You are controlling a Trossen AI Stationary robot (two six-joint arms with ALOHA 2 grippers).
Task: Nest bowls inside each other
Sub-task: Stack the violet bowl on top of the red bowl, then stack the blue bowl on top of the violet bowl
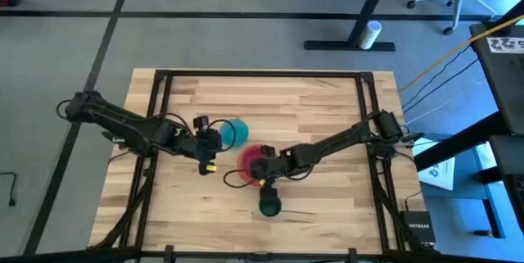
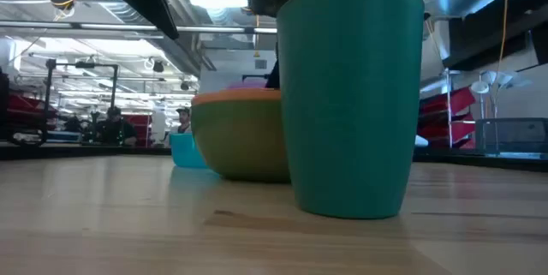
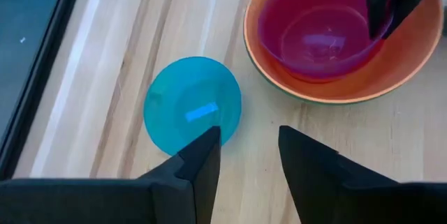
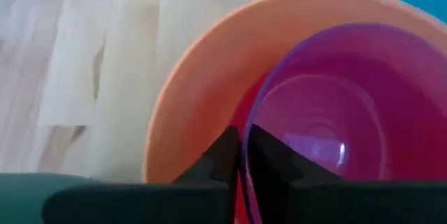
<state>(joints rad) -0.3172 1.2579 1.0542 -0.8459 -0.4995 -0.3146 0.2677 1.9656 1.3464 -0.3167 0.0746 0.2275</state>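
Note:
A stack of bowls (image 1: 250, 163) stands mid-table: a green bowl (image 2: 244, 142) at the bottom, an orange bowl (image 3: 412, 63) in it, then a red-pink one (image 4: 237, 116), with a purple bowl (image 4: 328, 112) innermost. My right gripper (image 4: 241, 147) is shut on the purple bowl's rim. A blue bowl (image 3: 192, 105) stands on its base just left of the stack. My left gripper (image 3: 248, 137) hovers open beside it, touching nothing. A dark teal cup-like bowl (image 1: 270, 206) stands upright nearer the front edge. My right gripper pinches the purple bowl's rim (image 4: 246, 130) on the side toward the table's near right, one finger inside the bowl and one outside. The fingers (image 3: 384, 4) slant down from above. The purple bowl lies inside the stack; whether it rests there or hangs slightly raised, I cannot tell.
The wooden tabletop (image 1: 319, 107) has a dark metal frame along its edges (image 1: 262, 73). The teal bowl (image 2: 351, 95) stands close to the stack's near side. Bare wood lies at the far side and the near left.

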